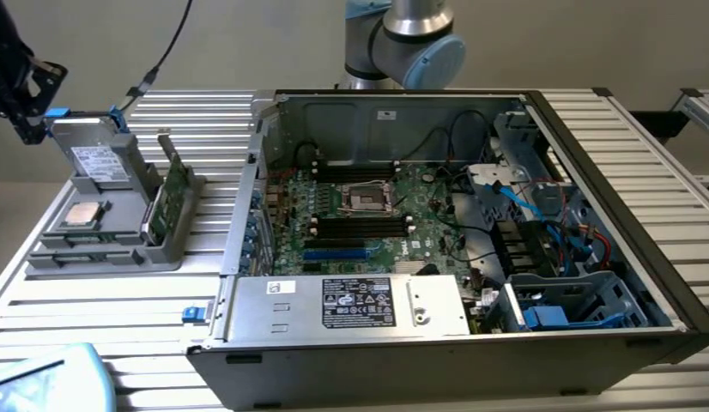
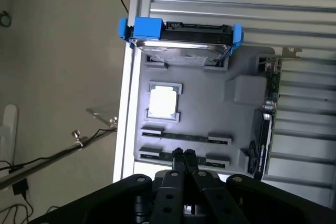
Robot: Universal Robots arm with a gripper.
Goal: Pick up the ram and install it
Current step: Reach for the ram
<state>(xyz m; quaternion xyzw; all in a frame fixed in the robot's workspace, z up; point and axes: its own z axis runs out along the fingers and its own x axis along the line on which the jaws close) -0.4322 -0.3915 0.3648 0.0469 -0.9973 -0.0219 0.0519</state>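
Your black gripper [image 2: 184,156] hangs closed, empty, over the grey plastic tray [image 2: 210,114]. Centre it along the thin dark-green ram stick [image 2: 184,136], seemingly edge-up by the tray's edge.

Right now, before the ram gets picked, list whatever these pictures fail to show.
- Wrist view: the shut gripper covers the middle of a row in the tray, beside the ram; whether a stick sits there cannot be told.
- Exterior view: the frame's left edge cuts off the gripper.
- Exterior view: the power supply hides part of the motherboard.
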